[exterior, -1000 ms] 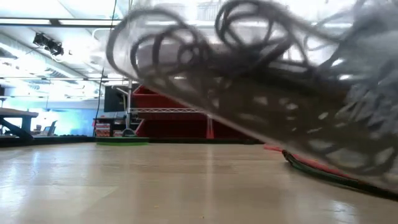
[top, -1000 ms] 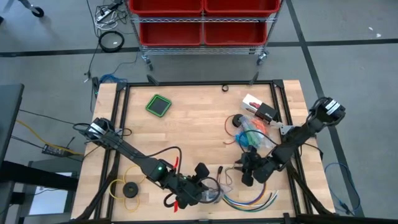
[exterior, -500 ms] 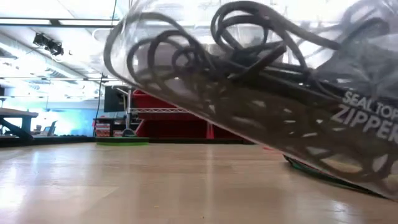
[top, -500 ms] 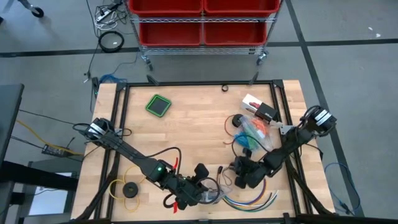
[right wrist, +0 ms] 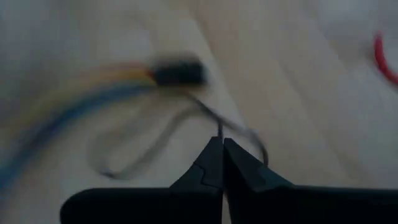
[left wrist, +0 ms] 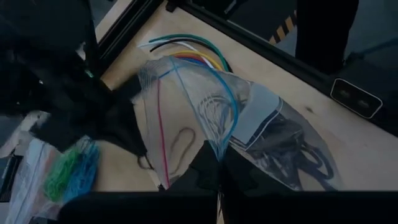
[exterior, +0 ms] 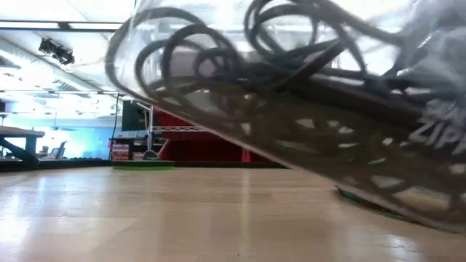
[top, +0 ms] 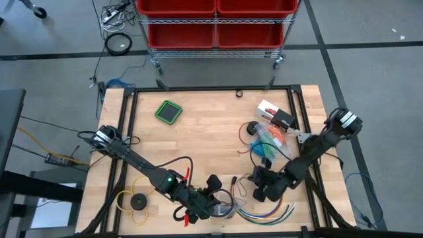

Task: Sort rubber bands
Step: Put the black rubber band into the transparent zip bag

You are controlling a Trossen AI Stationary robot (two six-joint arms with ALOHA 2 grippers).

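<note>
Right gripper (top: 259,193) now pinched tight beside coloured cables (top: 264,213) — left gripper (top: 218,201) clamping clear zip bag (left wrist: 205,106).

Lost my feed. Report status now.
Left gripper shut on zip bag. Right gripper shut on a dark rubber band. Cables alongside.

A green-rimmed square pad (top: 168,111) lies on the wooden table (top: 205,139) — red bins (top: 215,20) stand beyond, multicoloured cables (top: 268,213) near the front edge.
</note>
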